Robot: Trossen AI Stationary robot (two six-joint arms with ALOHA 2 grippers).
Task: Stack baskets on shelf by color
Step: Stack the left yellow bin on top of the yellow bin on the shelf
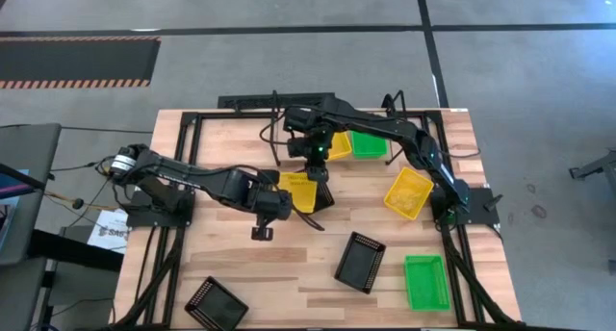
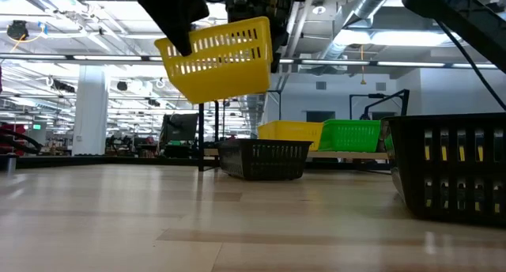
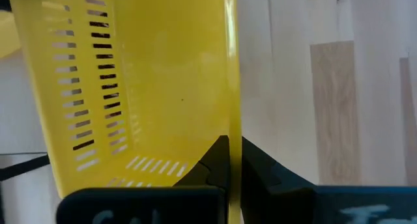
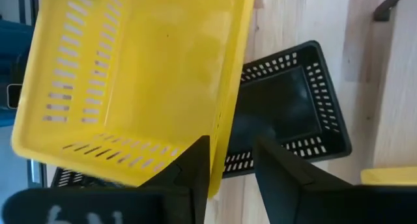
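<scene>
Left tool [image 3: 229, 162] pinches the rim of a yellow perforated plastic basket [image 2: 221, 60] above the worktop [image 1: 289, 273]; right tool [image 4: 231, 160] straddles the same rim, fingers parted.

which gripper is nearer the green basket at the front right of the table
Right, though neither is close. The right gripper and the left gripper both meet at the lifted yellow basket mid-table; the green basket lies off toward the right front corner.

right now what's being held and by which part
A yellow basket, held up off the table: the left tool is shut on its rim. The right tool straddles the rim too, jaws apart.
</scene>
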